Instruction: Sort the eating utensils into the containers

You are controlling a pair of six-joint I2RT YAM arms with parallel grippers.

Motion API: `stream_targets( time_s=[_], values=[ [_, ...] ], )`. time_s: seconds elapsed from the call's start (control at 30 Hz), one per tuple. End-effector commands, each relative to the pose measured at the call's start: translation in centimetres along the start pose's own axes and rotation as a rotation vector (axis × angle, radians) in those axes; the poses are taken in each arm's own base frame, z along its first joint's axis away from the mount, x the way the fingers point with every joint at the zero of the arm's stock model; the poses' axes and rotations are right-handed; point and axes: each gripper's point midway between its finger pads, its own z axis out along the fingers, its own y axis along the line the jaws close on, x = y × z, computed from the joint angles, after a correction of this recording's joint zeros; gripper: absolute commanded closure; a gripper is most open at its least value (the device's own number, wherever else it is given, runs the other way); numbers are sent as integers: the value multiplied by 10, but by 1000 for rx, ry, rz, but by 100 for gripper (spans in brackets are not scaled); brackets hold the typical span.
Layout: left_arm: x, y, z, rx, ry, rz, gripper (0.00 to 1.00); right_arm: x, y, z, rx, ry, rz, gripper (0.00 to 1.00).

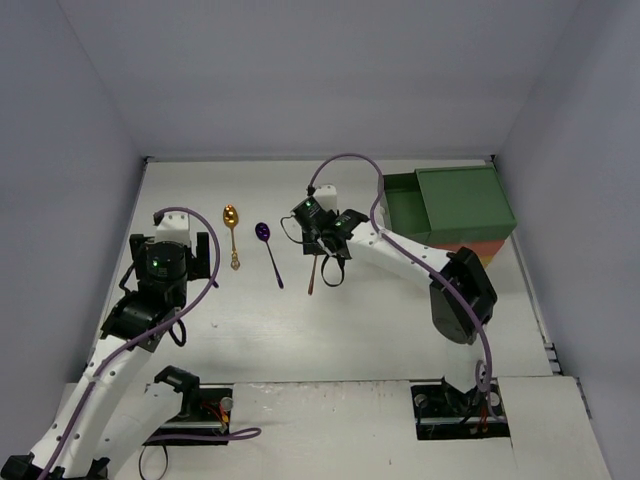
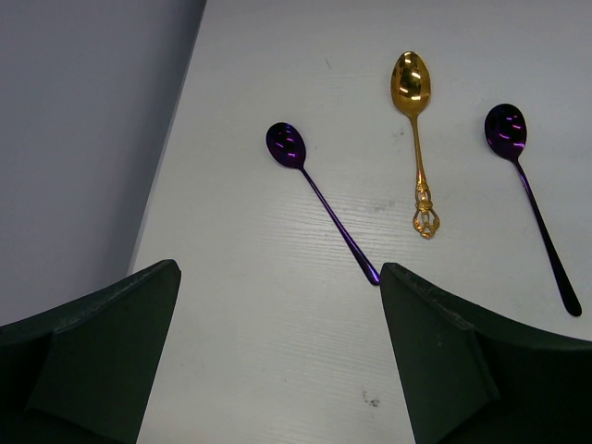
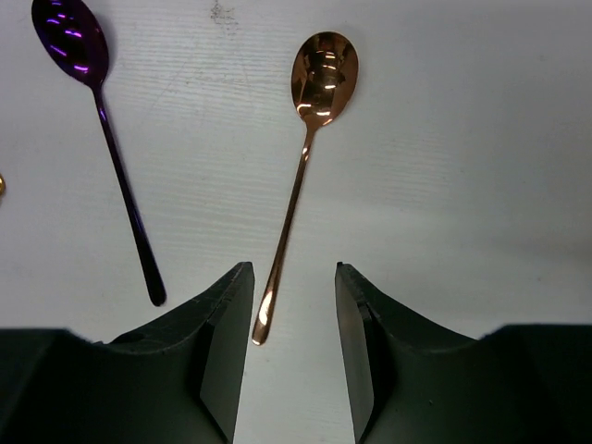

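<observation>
Right gripper [image 3: 293, 270]: partly closed and closing, with one finger on each side of the copper spoon's [image 3: 294, 194] handle tip, pinching nothing.
Copper spoon: flat on the white table [image 1: 400, 330], bowl pointing away from the right gripper.
Inner purple spoon [image 3: 123, 185]: flat on the table near the copper spoon, apart from it.
Left gripper [image 2: 279, 268]: spread and empty, above the table.
Outer purple spoon [image 2: 326, 203]: lies near the left wall, handle tip close to one left finger in the wrist view.
Gold spoon [image 2: 418, 148]: between the two purple spoons, touching neither.
Containers [image 1: 460, 205]: far right corner, green box on top with a red-orange edge beneath, well apart from every spoon.
</observation>
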Motion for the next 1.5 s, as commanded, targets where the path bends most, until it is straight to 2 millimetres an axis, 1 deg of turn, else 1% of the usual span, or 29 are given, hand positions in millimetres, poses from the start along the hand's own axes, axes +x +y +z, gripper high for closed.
stream_targets(
  time_s=[0.0, 0.1, 0.27, 0.53, 0.67, 0.8, 0.97, 1.03, 1.07, 1.1, 1.2, 1.27, 1.3, 1.37, 1.47],
  values=[
    [-16, 2, 2, -16, -52, -34, 13, -12, 12, 23, 6, -61, 147, 63],
    [-16, 2, 2, -13, -51, -31, 13, 2, 14, 40, 22, -25, 155, 64],
    [-15, 1, 2, -9, -49, -30, 13, 19, 9, 62, 57, 10, 174, 69],
    [-16, -1, 2, -1, -49, -30, 13, 32, -2, 85, 84, 39, 215, 71],
    [-16, -1, 2, 1, -49, -30, 13, 36, -4, 94, 96, 52, 218, 72],
    [-16, -1, 2, 3, -51, -30, 13, 44, -3, 102, 98, 75, 213, 75],
    [-16, -2, 2, 7, -50, -31, 13, 54, -1, 108, 95, 100, 197, 84],
    [-16, -2, 2, 7, -50, -30, 13, 58, 0, 110, 87, 115, 188, 92],
    [-16, -2, 2, 7, -50, -30, 13, 58, 0, 109, 83, 117, 186, 98],
    [-16, -2, 2, 7, -51, -31, 13, 58, 1, 109, 80, 119, 183, 100],
    [-16, -2, 2, 7, -48, -30, 13, 48, 10, 101, 47, 103, 167, 100],
    [-16, -2, 2, 8, -49, -30, 13, 29, 22, 88, 7, 62, 156, 100],
    [-15, -3, 2, 8, -48, -28, 13, 17, 30, 78, -20, 35, 142, 100],
    [-15, -2, 3, 7, -47, -28, 13, -12, 41, 52, -76, -31, 114, 100],
    [-16, -2, 2, 7, -48, -29, 13, -48, 50, 17, -136, -113, 114, 100]
  ],
)
